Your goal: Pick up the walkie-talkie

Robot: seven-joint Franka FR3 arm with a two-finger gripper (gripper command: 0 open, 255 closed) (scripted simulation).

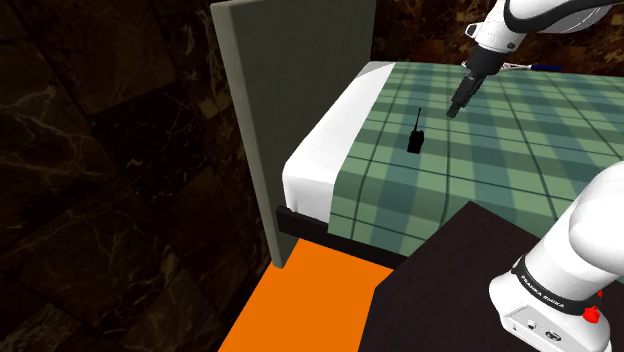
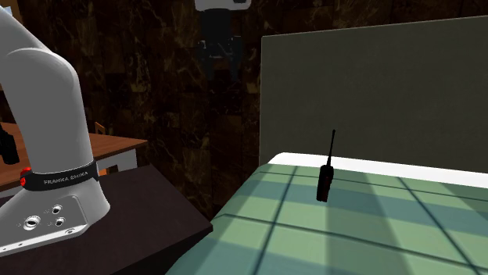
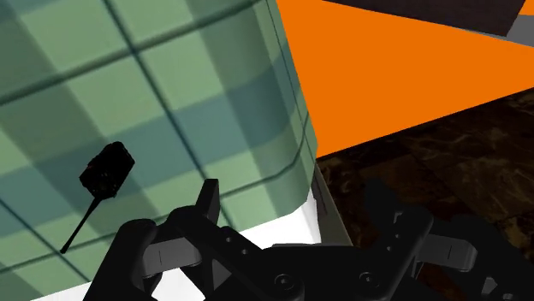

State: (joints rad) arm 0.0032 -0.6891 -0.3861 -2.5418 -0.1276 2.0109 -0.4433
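Claw (image 1: 456, 110) of mine hangs in the air above the bed (image 1: 520, 150) with its two fingers apart and nothing between them. That suits the step as I judge it: I am on the approach, with the grasp not yet begun. The walkie-talkie (image 1: 415, 139) is below the claw and well apart from it, off to one side and not under the gap between the fingers. The wrist view says the same, since the black body (image 3: 107, 169) and its thin antenna sit out past one finger and not in line with my grip. It stands upright on the green plaid cover, antenna up, between the claw and the grey-green headboard (image 1: 290, 100). I take my height as sensible, because it keeps the fingers clear of that antenna until I am lined up. Open jaws make sense too, as I shall need to straddle the slim body from either side. Being tall and narrow on a soft-looking cover, it could tip at a glancing touch, so I would want to come down square. My arm rises from the dark stand (image 1: 450, 270) and reaches out over the bed. The wrist is bent so that the hand points downward on a slant, tilted toward the bed's near corner.
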